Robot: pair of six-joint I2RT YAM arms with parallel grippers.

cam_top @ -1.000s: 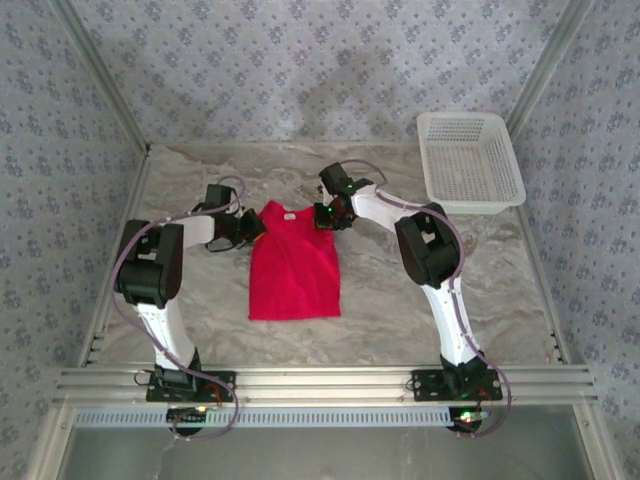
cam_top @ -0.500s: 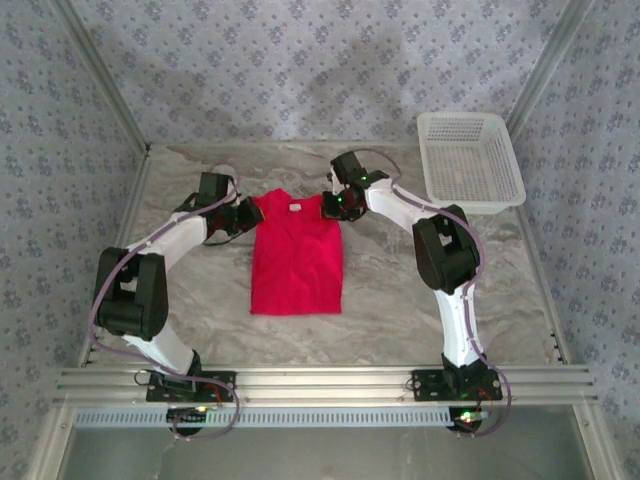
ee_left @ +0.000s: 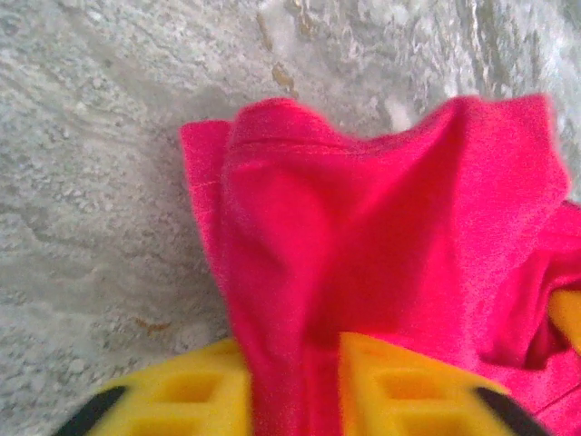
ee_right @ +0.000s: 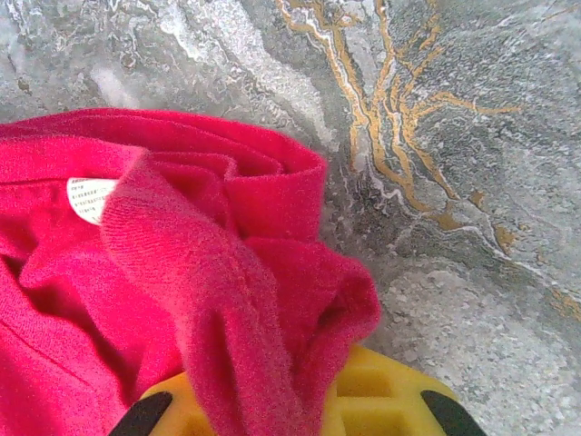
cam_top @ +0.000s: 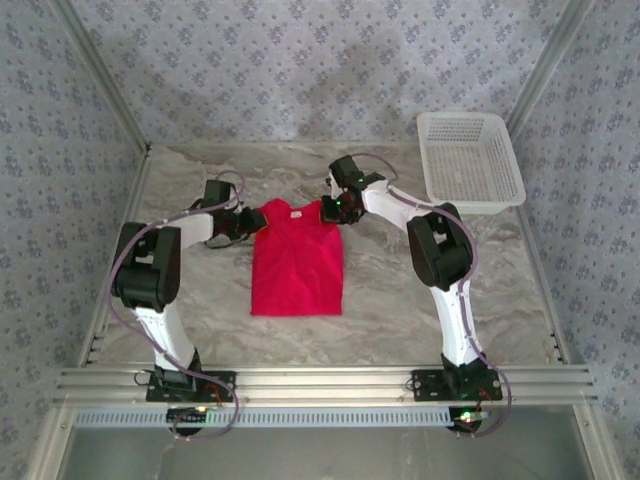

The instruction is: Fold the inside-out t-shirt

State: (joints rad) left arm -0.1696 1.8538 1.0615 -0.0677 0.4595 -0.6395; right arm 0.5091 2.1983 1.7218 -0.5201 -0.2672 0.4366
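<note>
Top external: inside-out t-shirt (cam_top: 295, 262) lies flat on the counter (cam_top: 400, 300), right end effector (cam_top: 335, 207) clenched on its far shoulder. Left end effector (cam_top: 243, 222) straddles the other shoulder, gripped or released I cannot tell; a 1-sided pull could skew the fold.

The t-shirt (cam_top: 295, 262) lies centred on the table (cam_top: 400, 300); basket (cam_top: 470, 160) behind-right, apparently on its corner.

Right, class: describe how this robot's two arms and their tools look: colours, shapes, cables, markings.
The left arm and right arm have white links, bulky black joint housings and pale lilac cables looping alongside. Small green lights show at the right wrist and base. The left tool and right tool have yellow fingers moulded with square recesses and black corners.
</note>
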